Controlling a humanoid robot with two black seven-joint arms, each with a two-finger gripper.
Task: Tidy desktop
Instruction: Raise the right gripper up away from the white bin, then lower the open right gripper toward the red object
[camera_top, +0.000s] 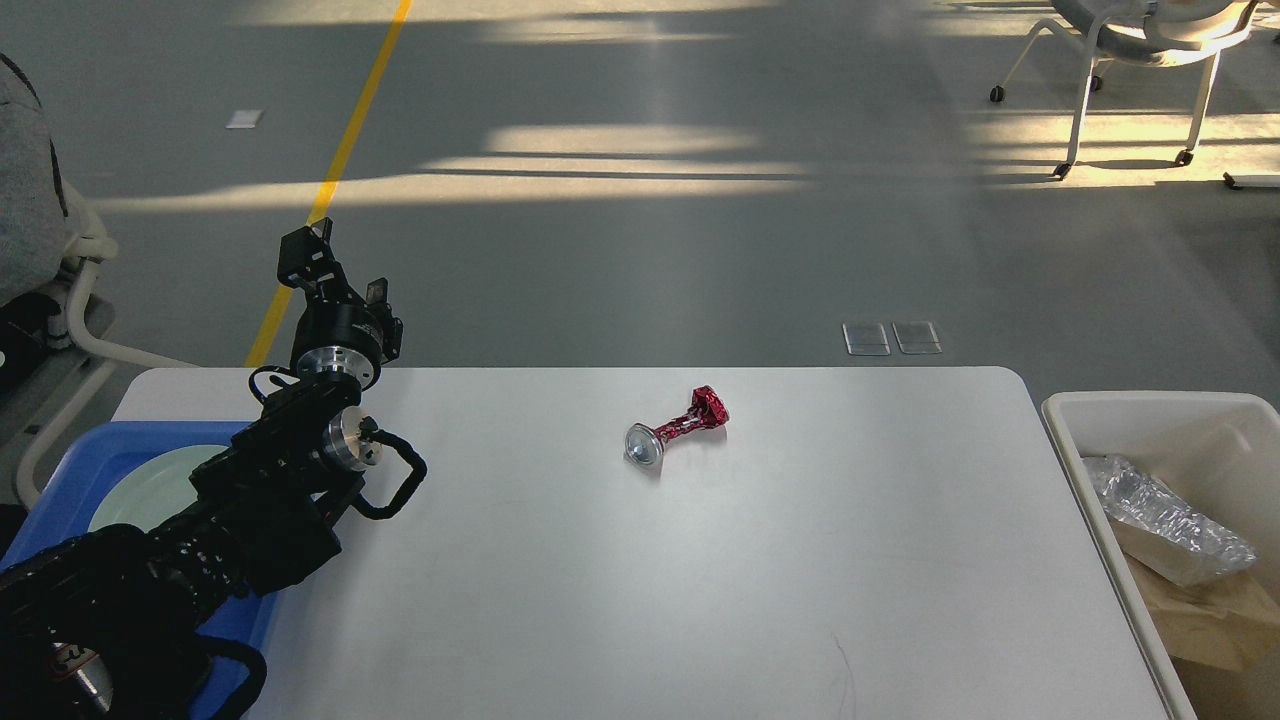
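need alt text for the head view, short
A crushed red can lies alone mid-way across a white desktop. The left gripper, jaws apart and empty, is raised over the far left corner above a blue tray holding a pale plate; a white bin with crumpled plastic sits at right.
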